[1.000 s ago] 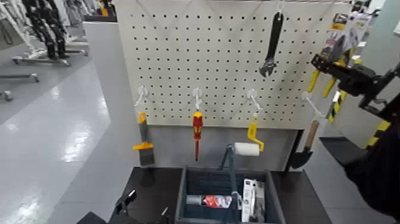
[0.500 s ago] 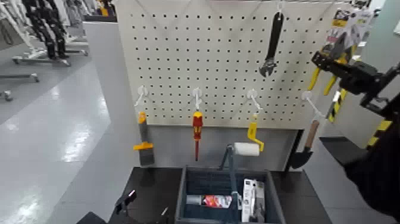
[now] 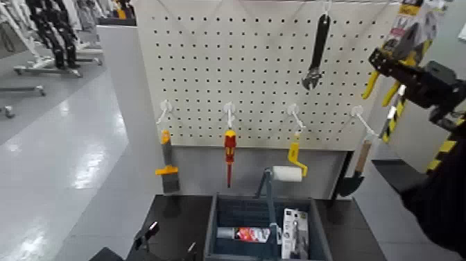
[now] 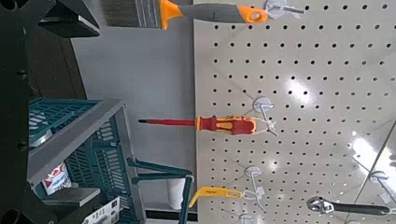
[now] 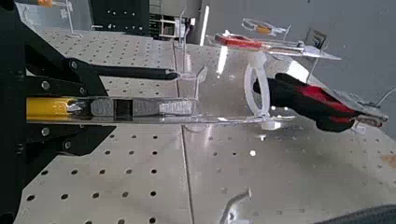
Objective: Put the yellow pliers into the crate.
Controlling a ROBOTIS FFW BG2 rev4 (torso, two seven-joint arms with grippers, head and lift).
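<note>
My right gripper (image 3: 378,58) has shifted a little outward, away from the pegboard's middle, and the yellow pliers (image 3: 373,83) have gone with it. Tool and card travelling together tells me my grip is bearing the load, and I judge this to be the carry away from the hook side, with the drop into the crate yet to come.

I have my fingers closed narrow on the pliers. Their yellow handles hang just below my fingers, and the dark metal head and printed retail card (image 3: 408,12) stand above them. In my wrist view I see the pliers nearly edge-on, lying lengthwise out from my palm, with a white loop (image 5: 258,84) near the card; whether the two touch I cannot tell.

The crate (image 3: 322,225) sits well below me and to my left, with a tube (image 3: 244,234) and a white package (image 3: 290,232) already inside. Its central handle bar (image 3: 271,208) stands up across the opening, so I should come in to one side of it. The garden trowel (image 3: 357,173) hangs between me and the crate; a low swing inward could catch it with the card or handles.

My left gripper (image 3: 168,241) waits low beside the crate, fingers apart and holding nothing that I see.
</note>
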